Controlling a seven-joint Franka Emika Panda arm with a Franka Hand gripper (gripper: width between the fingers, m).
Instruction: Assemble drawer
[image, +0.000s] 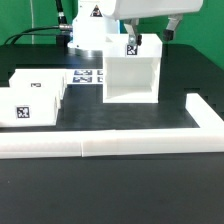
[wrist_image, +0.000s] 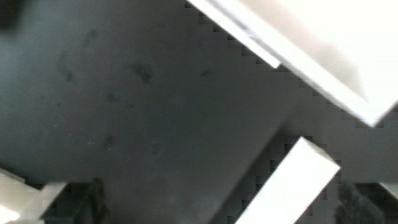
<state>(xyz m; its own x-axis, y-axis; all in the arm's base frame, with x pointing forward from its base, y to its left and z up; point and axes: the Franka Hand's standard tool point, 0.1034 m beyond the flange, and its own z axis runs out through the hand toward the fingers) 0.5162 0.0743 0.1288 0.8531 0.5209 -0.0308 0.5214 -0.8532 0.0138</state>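
Across the black table (image: 120, 190) run the long, low, white border bars (image: 100, 147). One goes along the front and one goes up the exterior view's right side, and they meet in a corner. Near that corner stands the drawer's tall white casing (image: 130, 78). It is upright, and its open side faces the camera. Well apart from it, on the exterior view's left, sit the back tray (image: 42, 82) and the front tray (image: 25, 110), just beside each other. Each has a black-and-white tag. The marker board (image: 90, 75) lies flat between the trays and the casing. The gripper (image: 137, 42) hangs in front of the casing's top. The wrist view is blurry, but its dark fingers (wrist_image: 71, 203) show far apart, so the claw is wide and holds nothing.
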